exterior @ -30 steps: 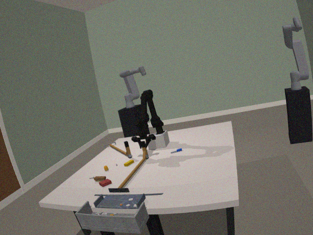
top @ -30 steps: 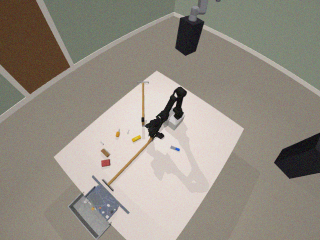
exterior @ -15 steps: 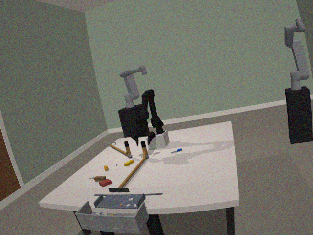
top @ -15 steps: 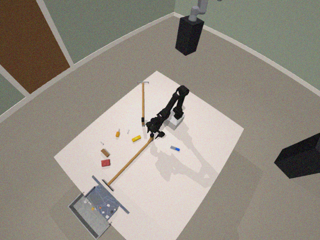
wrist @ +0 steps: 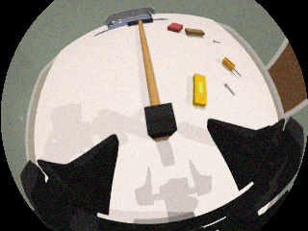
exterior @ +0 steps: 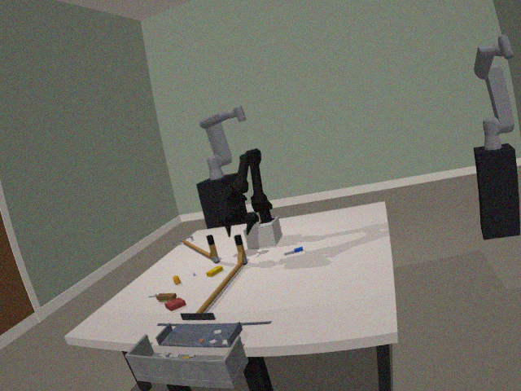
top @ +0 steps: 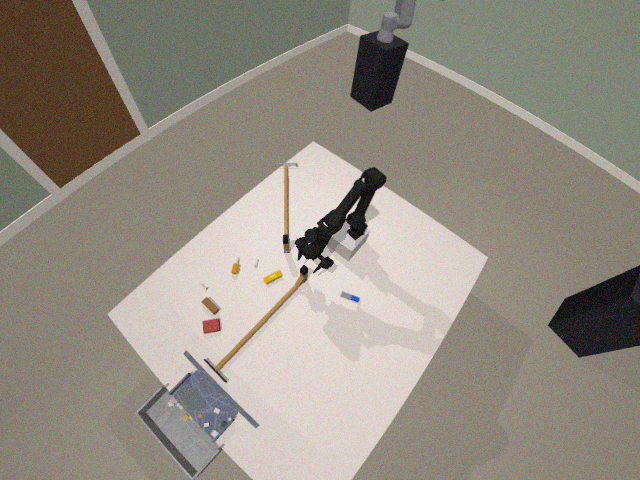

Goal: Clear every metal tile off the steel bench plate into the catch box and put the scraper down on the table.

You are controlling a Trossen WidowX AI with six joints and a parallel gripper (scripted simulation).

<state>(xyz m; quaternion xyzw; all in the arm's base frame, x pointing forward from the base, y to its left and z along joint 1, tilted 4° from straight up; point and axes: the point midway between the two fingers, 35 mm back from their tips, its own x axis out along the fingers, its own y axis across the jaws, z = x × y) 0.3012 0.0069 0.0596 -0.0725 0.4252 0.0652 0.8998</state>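
Note:
The long scraper (top: pixel 258 325) (exterior: pixel 221 287) (wrist: pixel 146 63) lies on the table, its black grip upright at the arm's end and its dark blade just short of the steel plate (top: pixel 192 391) (exterior: pixel 181 336). My gripper (top: pixel 307 264) (exterior: pixel 238 234) (wrist: pixel 163 128) is wide open and empty; its fingers stand apart, either side of the black grip in the wrist view. Several white tiles (top: pixel 216 410) (exterior: pixel 217 331), an orange tile (top: pixel 200 415) (exterior: pixel 201 340) and a dark tile (top: pixel 223 423) are on the plate. The catch box (top: pixel 180 439) (exterior: pixel 181 370) holds a yellow-orange tile (top: pixel 185 416) (exterior: pixel 186 357) and some pale ones.
A second wooden-handled tool (top: pixel 286 201) (exterior: pixel 197 248) lies left of the arm. A yellow block (top: pixel 272 276) (wrist: pixel 199 90), an orange screwdriver (top: pixel 235 267), a brown block (top: pixel 210 305) and a red block (top: pixel 211 326) lie left of the scraper. A blue-ended marker (top: pixel 350 297) lies right.

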